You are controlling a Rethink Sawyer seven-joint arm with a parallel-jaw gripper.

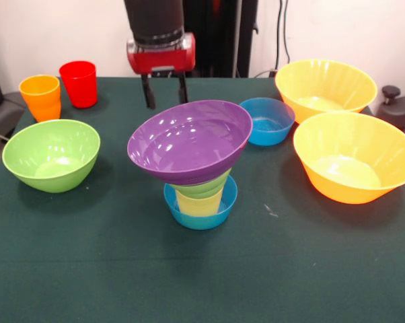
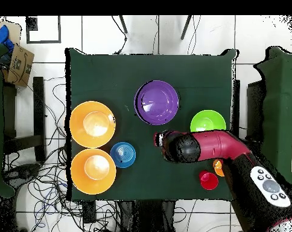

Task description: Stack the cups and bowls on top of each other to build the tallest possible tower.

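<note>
Nearest us stands the tower, purple bowl tilted on top, mid-counter. Our gripper hangs just behind it, fingers released and empty; the cups wait far left.

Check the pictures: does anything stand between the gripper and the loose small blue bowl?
Nothing visible does. The open, empty gripper and the small blue bowl have only bare table between them. The purple bowl topping the tower sits off that line.

Lab (floor cables, robot pedestal)
</note>
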